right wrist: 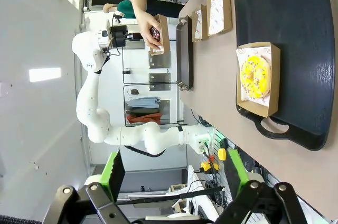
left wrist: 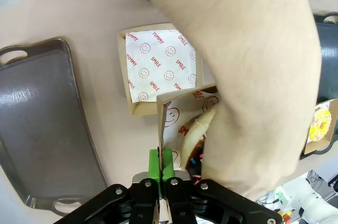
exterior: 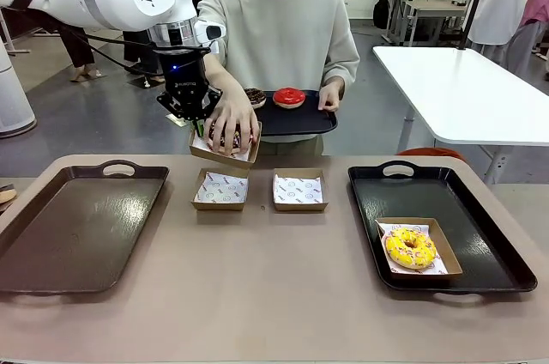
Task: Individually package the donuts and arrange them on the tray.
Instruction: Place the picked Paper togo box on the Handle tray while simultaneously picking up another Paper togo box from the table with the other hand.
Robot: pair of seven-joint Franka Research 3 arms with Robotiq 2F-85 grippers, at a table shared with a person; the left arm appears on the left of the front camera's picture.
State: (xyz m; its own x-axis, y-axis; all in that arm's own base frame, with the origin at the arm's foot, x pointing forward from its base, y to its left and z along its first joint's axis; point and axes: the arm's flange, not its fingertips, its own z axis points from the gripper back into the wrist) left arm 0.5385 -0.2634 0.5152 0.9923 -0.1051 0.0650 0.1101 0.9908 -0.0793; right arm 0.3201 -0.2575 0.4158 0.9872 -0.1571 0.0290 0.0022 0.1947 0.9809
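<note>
Pinched by one wall in the left gripper (left wrist: 161,161) above the far middle of the table (exterior: 274,295), the paper box (left wrist: 170,114) could be twisted loose and its sprinkled chocolate donut (left wrist: 194,154) spilled under the person's pressing hand (exterior: 233,115); the right gripper (right wrist: 174,156) is spread wide.

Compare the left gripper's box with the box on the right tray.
The held box hangs above the table, pinched by the left gripper; the tray box lies flat on the black tray. The held box has a dark donut under a person's hand; the tray box holds a yellow donut. Both are paper-lined brown cardboard.
</note>
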